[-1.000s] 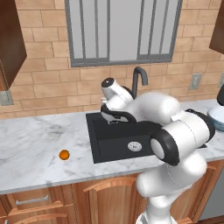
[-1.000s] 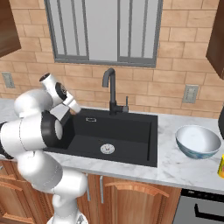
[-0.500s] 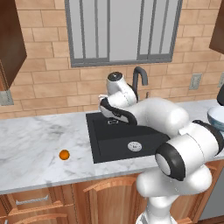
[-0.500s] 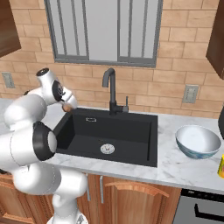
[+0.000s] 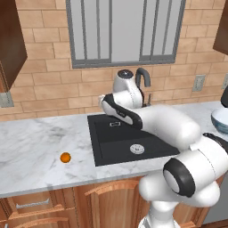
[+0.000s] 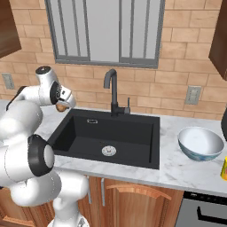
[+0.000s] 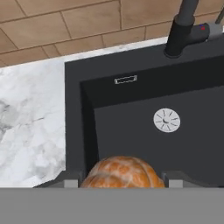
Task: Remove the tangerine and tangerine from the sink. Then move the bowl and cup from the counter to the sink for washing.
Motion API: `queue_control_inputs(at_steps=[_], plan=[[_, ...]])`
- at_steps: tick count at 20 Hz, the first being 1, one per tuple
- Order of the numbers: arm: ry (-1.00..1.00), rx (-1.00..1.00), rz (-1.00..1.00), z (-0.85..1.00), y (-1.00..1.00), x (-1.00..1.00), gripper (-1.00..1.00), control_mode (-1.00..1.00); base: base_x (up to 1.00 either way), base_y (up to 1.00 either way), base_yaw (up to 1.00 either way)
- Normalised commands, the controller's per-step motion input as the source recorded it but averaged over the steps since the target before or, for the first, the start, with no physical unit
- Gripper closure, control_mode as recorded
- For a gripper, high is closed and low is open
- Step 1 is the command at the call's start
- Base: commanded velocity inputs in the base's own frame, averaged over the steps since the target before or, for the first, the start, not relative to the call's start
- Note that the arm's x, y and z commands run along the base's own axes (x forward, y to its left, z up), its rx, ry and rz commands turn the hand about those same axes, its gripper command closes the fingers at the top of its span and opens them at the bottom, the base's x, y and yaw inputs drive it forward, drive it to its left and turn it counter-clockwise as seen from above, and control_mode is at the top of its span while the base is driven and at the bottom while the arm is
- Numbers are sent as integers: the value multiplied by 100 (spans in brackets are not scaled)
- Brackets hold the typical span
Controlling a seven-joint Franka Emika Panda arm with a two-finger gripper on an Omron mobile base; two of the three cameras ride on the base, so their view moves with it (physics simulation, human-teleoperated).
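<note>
Now the duller tangerine (image 7: 123, 172) sits between the gripper (image 6: 62, 106) fingers, lifted clear of the sink (image 6: 111, 137) and hanging over the basin's left rim, near the back corner. The jaws are closed on the fruit, one finger on each side of it in the hand view. The other tangerine (image 5: 65, 157), bright orange, already lies on the counter (image 5: 35, 151) left of the sink, toward the front edge and well apart from the basin. The basin itself looks bare apart from its silver drain (image 6: 108, 151); the faucet (image 6: 112, 91) stands at the middle of its back edge. The bowl (image 6: 200, 143) waits on the counter right of the sink, with the cup (image 6: 224, 169) just beside it at the picture's right edge.

By my judgement, the step in hand is carrying this second fruit out to the counter. To do it well, keep the grip steady, travel left until the fruit is fully past the rim and over flat marble, and lower it until it touches before letting go. A round fruit dropped from height, or released close to the rim, could roll back into the basin. Setting it down away from the first fruit avoids knocking that one.
</note>
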Motion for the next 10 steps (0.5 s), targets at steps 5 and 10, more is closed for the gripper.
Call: queue_control_inputs(at_steps=[5, 10], plan=[[4, 10, 14, 13, 26, -15, 100, -100, 0, 0, 0], [4, 11, 11, 5, 29, -11, 100, -100, 0, 0, 0]])
